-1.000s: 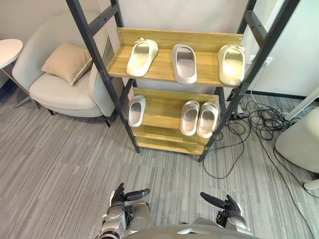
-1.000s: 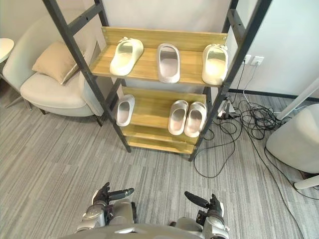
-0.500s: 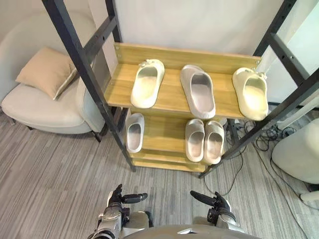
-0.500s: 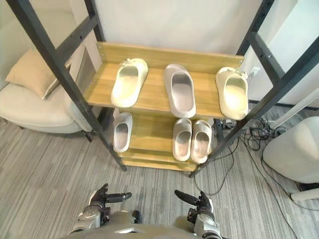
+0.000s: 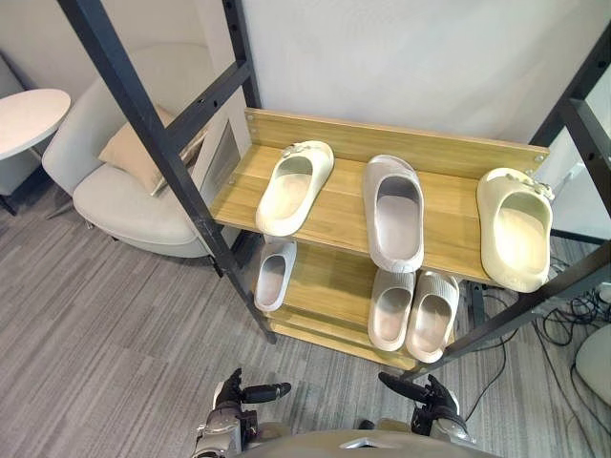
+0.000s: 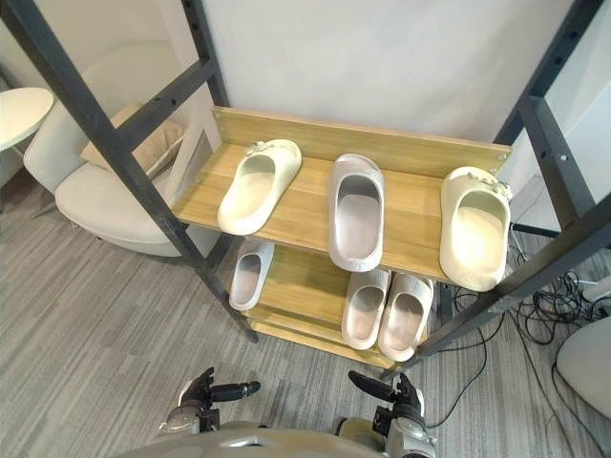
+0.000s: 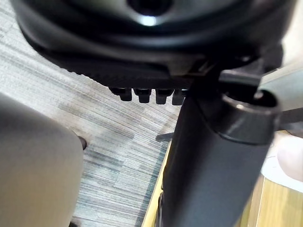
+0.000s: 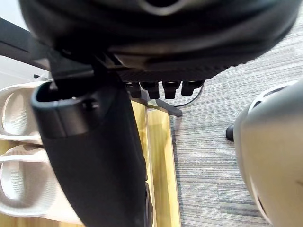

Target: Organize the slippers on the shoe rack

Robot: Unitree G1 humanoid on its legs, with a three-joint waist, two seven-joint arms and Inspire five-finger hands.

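At your far left, a round white table (image 5: 29, 110) stands beside a pale armchair (image 5: 124, 196) with a tan cushion (image 5: 127, 153) on its seat. The shoe rack (image 5: 344, 202), with its black frame and wooden shelves, stands at centre on grey carpet (image 5: 95, 315).

On the top shelf, a cream slipper (image 5: 294, 187) lies at an angle on the left. A grey slipper (image 5: 394, 212) sits mid-shelf, and a second cream slipper (image 5: 516, 227) sits well apart at the right end, reaching the front edge. On the shelf below, a lone pale slipper (image 5: 272, 276) lies at the left, and a grey pair (image 5: 410, 313) lies side by side and touching at the right.

Your left hand (image 5: 232, 399) and right hand (image 5: 431, 401) hang low in front of the rack. Both have loose fingers and thumbs pointing inward, and both hold nothing.
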